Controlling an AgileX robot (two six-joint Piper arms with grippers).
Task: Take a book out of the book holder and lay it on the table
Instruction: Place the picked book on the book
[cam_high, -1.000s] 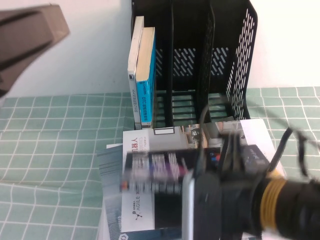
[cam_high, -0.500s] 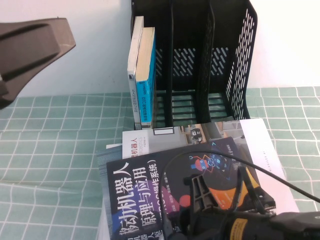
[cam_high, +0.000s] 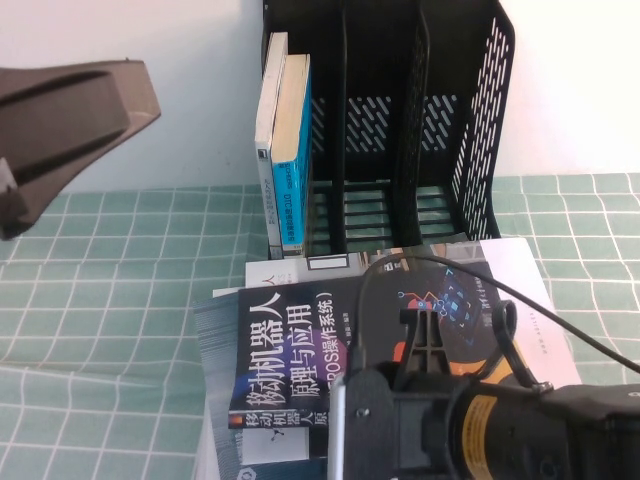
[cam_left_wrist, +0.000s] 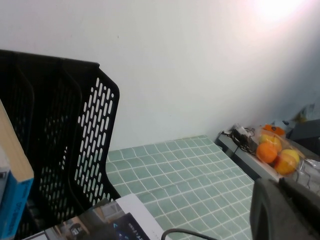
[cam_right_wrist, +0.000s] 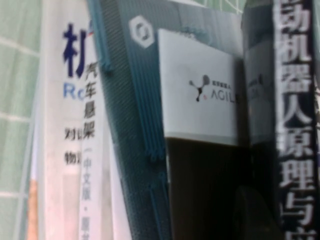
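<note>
The black-covered book (cam_high: 290, 360) with the white Chinese title is tilted over a pile of brochures on the green checked table (cam_high: 100, 300), in front of the black book holder (cam_high: 480, 120). My right gripper (cam_high: 460, 335) is over the book's near right part and shut on the book; the arm hides the book's lower part. In the right wrist view the title (cam_right_wrist: 295, 100) runs beside one dark finger (cam_right_wrist: 257, 217). My left gripper (cam_high: 70, 110) hangs high at the far left, shut and empty; it also shows in the left wrist view (cam_left_wrist: 285, 210).
A blue-spined book (cam_high: 293, 150) and a white book (cam_high: 268, 130) stand in the holder's left compartment; the other two are empty. White and grey brochures (cam_high: 515, 265) lie under the book. A bag of oranges (cam_left_wrist: 272, 150) sits off the table's right.
The book has come down from upright to a tilt over the pile and shifted towards the holder, with my right arm following it. The left gripper has barely moved.
</note>
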